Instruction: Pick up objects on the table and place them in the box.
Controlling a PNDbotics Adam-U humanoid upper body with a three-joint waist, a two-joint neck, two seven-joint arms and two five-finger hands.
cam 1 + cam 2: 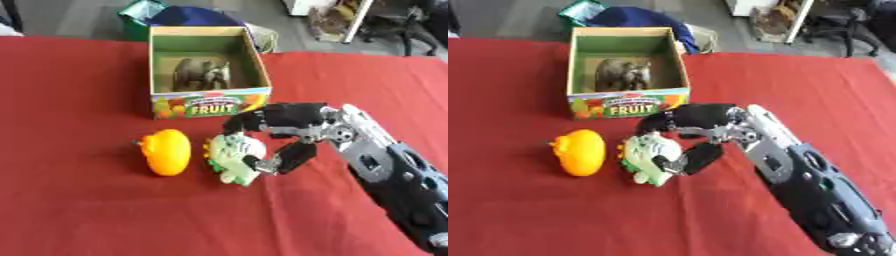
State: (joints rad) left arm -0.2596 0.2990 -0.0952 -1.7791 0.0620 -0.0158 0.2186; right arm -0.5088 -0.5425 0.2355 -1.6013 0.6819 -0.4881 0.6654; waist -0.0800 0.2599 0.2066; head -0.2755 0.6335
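Observation:
A pale green and white toy (pixel 232 157) lies on the red table, in front of the fruit box (pixel 210 106). My right hand (pixel 284 131) reaches in from the right with fingers and thumb curled around the toy, which still rests on the cloth. An orange fruit-shaped toy (pixel 166 151) lies just left of it. Inside the box sits a grey-brown animal figure (pixel 201 74). My left hand shows in neither view.
The red tablecloth (pixel 70 210) spreads wide to the left and front. Beyond the table's far edge lie a green bin and a blue bundle (pixel 188 16), with chairs at the upper right.

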